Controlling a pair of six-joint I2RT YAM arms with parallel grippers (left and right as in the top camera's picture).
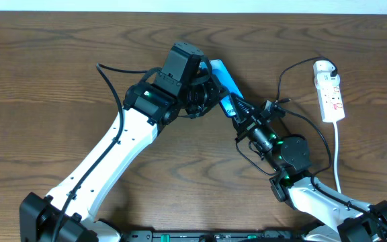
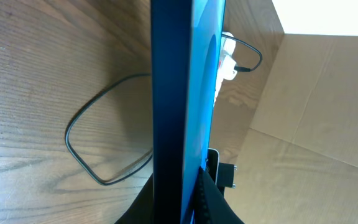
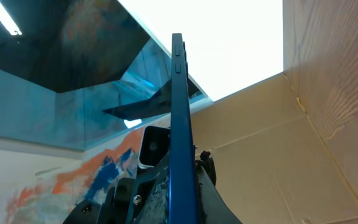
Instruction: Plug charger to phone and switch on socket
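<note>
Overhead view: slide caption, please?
Left gripper holds the phone; right gripper at its lower end; socket lies at far right.

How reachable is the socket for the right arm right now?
Likely yes, once freed: the right gripper is busy at the phone, but the socket lies uncovered on that arm's side, with nothing over it.

We see a brown wooden table [image 1: 46, 67]. A long white power strip with red marks [image 1: 330, 91] lies on it. A thin black cable [image 2: 67, 134] loops near it.
</note>
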